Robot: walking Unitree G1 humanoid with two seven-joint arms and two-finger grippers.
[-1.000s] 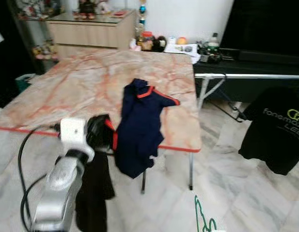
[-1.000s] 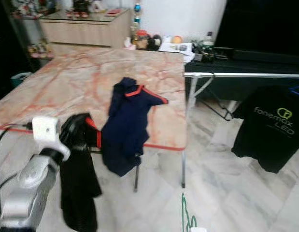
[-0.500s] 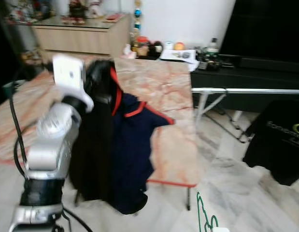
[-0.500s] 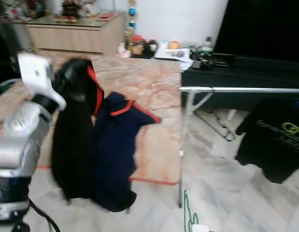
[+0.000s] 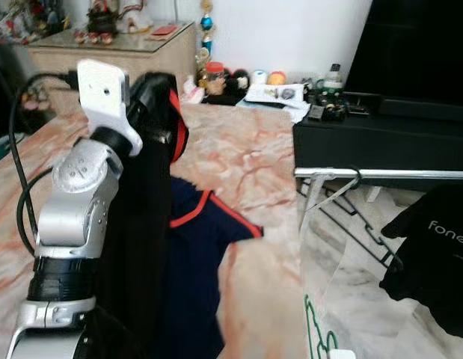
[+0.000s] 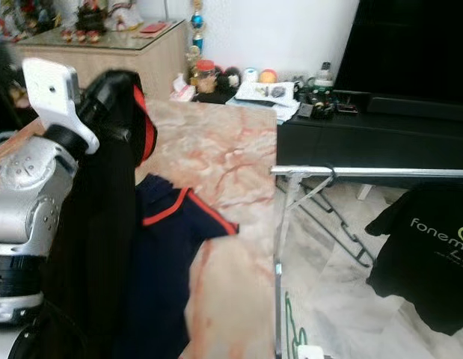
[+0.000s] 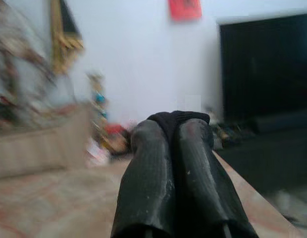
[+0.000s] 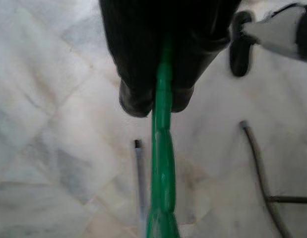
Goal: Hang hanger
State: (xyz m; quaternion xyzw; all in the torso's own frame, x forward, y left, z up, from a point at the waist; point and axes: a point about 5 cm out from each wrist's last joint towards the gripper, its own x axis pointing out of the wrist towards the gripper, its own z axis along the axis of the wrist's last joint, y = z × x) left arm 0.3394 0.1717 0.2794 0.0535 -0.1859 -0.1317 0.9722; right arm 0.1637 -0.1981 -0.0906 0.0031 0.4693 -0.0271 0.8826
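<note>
The left claw is clenched on a black garment with red trim, raised high over the marble bench. The right claw is clenched on the green hanger, held low over the tiled floor; its hook shows at the bottom of the head view. A navy shirt lies on the bench. This looks like the step after the garment has come off the hanger. Next, the garment needs laying on the bench, and the empty hanger carrying to the drying rail, where a black T-shirt hangs.

Right pincer clamps green hanger over marble floor.
</note>
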